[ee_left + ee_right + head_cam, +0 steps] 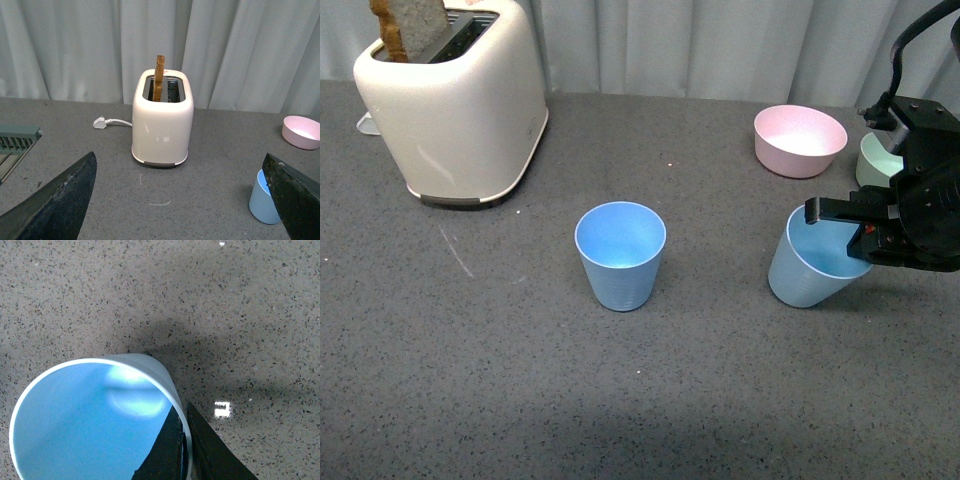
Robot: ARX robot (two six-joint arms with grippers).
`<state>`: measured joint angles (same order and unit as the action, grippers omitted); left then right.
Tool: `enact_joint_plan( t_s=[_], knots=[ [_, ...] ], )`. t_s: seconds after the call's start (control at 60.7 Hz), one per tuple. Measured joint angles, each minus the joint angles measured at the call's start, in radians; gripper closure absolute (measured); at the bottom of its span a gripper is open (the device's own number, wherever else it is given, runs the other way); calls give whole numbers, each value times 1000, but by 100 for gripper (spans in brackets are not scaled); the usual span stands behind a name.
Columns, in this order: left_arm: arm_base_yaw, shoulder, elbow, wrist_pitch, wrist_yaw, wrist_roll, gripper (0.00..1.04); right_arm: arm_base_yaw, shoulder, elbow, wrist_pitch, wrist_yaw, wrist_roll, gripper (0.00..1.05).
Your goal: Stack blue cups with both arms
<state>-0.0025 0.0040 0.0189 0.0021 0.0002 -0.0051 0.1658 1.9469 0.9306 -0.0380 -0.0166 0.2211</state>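
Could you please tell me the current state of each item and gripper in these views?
Centre light-blue plastic cup: upright, empty, untouched.
Right light-blue plastic cup: tilted, empty, held by its rim.
Right gripper: shut on that cup's rim.
Left gripper: open, holding nothing.
Cream two-slot toaster: bread slice standing up in one slot, plug lying loose.
Pink round bowl: upright, empty.
Pale green bowl: largely hidden.

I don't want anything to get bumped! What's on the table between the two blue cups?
Nothing. In the front view, only bare grey table lies between the middle cup and the held cup.
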Motion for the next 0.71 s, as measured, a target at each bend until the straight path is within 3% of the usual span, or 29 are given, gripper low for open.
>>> enact_joint_plan(
  t_s=[0.181,0.428,0.708],
  knots=[
    [0,0,0,0,0,0,7,-5,-34,1,-47,-72,31,104],
    [0,0,0,0,0,0,7,51,-179,43,-112,-304,126,104],
    [0,0,0,0,0,0,7,192,-194,94,-143,-333,151,104]
  ],
)
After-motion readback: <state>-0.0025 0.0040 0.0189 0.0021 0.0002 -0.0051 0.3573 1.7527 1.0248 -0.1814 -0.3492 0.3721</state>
